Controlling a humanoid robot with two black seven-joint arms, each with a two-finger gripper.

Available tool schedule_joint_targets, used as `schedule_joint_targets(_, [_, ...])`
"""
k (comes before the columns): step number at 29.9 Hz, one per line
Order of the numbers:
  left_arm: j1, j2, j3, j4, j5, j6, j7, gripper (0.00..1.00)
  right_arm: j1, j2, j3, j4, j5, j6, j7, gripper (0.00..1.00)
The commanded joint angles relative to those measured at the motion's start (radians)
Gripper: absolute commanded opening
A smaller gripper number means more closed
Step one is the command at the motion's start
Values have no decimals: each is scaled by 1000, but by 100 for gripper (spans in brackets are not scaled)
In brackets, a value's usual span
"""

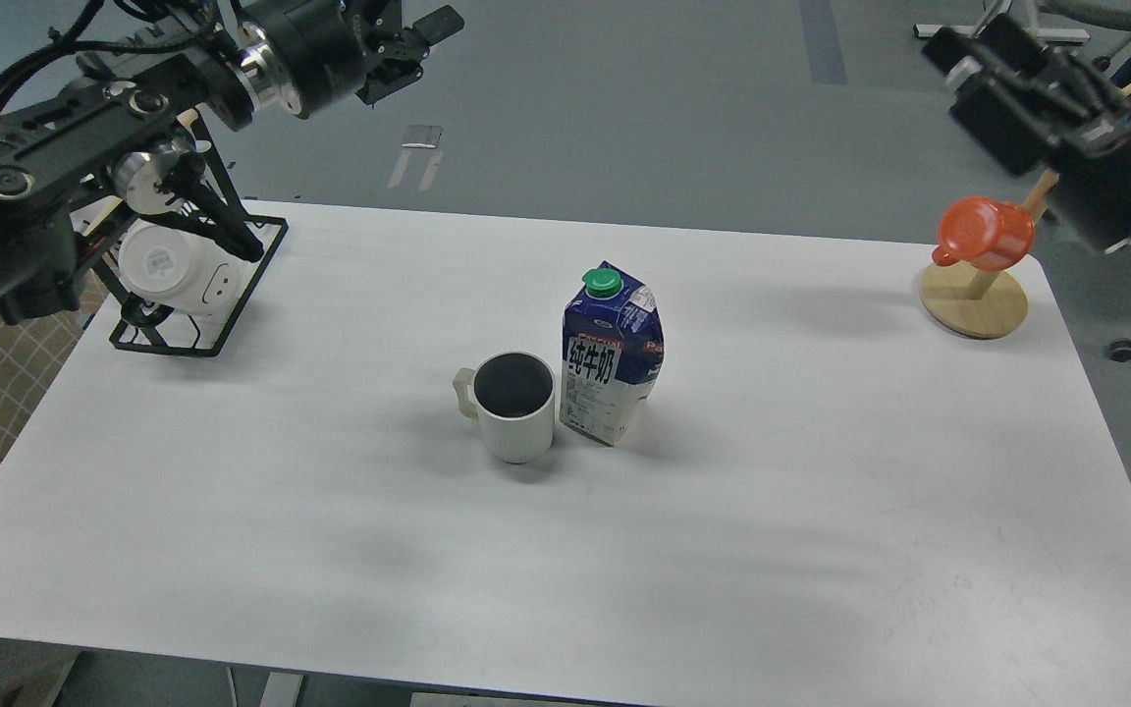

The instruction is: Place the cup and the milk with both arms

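Head view. The white tabletop [821, 511] carries the cup [511, 407] and the milk [611, 355] near its middle, both upright. The cup stands just left of the milk, nearly touching it, with its handle turned away from the carton; whether the two actually touch cannot be told. The milk's green cap faces up and its label faces the viewer.

The left hand [408, 49] hangs high above the floor beyond the tabletop's far edge, well left of the milk and well apart from it; its fingers appear spread and hold nothing. The right hand [978, 49] sits high and far to the right of the milk; it is dark and blurred by its motion, so whether it is open or closed cannot be told.

Far left of the milk a black wire rack [232, 314] holds a white cup with a small face [178, 267]. Far right of the milk an orange cup [986, 234] hangs on a wooden stand [976, 304].

Judged step: neither object is grasped, so the task reads either as approach not begun or as placement completed with arms clear. If approaching, the left hand must descend to the cup and the right hand to the milk, each from its outer side.
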State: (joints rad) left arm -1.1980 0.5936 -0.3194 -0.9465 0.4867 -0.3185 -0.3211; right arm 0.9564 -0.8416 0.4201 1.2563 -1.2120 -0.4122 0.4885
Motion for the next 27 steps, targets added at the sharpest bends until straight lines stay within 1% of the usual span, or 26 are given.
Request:
schedule_joint_targets(1, [8, -14, -32, 29, -13, -2, -1, 96, 136, 148, 9, -214, 192, 180, 0, 100])
schedule_joint_targets(2, [12, -24, -49, 52, -14, -2, -1, 96, 177, 209, 14, -304, 248, 253, 0, 100])
schedule_joint_targets(4, [17, -52, -72, 83, -17, -4, -3, 96, 214, 275, 26, -403, 314, 317, 0, 100])
schedule_joint_targets(5, [26, -81, -99, 121, -23, -5, -3, 96, 243, 353, 40, -502, 380, 372, 0, 100])
schedule_joint_targets(6, [29, -95, -112, 142, -28, -7, -3, 96, 254, 390, 48, -550, 408, 397, 0, 100])
schedule_joint_targets(7, [34, -121, -137, 188, -42, -14, -3, 96, 277, 460, 55, -646, 460, 436, 0, 100])
schedule_joint_targets(8, [35, -144, -161, 237, -56, -36, -3, 96, 303, 528, 58, -741, 501, 484, 0, 100])
schedule_joint_targets(10, [37, -175, -176, 294, -72, -60, -3, 96, 323, 597, 69, -831, 541, 538, 0, 100])
schedule_joint_targets(11, [38, -205, -182, 354, -89, -97, -3, 99, 329, 660, 83, -907, 580, 585, 0, 100])
schedule_joint_targets(12, [40, -221, -185, 386, -96, -120, -3, 99, 332, 686, 92, -943, 598, 607, 0, 100])
schedule_joint_targets(13, [41, -251, -187, 444, -109, -167, -3, 99, 332, 728, 115, -995, 635, 646, 0, 100])
schedule_joint_targets(14, [41, -280, -187, 500, -129, -170, -4, 99, 331, 754, 140, -1015, 670, 680, 0, 100])
schedule_joint_targets(16, [49, -323, -187, 560, -166, -170, -6, 99, 318, 774, 173, -1026, 719, 716, 0, 100])
schedule_joint_targets(18, [57, -342, -188, 584, -189, -170, -9, 99, 309, 786, 196, -1026, 754, 722, 0, 100])
schedule_joint_targets(21, [81, -376, -188, 597, -217, -170, -16, 99, 259, 825, 221, -1025, 801, 717, 0, 100])
schedule_joint_targets(23, [89, -394, -188, 597, -217, -170, -16, 99, 246, 829, 232, -1020, 802, 719, 0, 100])
schedule_joint_targets(27, [80, -393, -188, 597, -218, -170, -16, 99, 237, 822, 247, -1006, 809, 724, 0, 100])
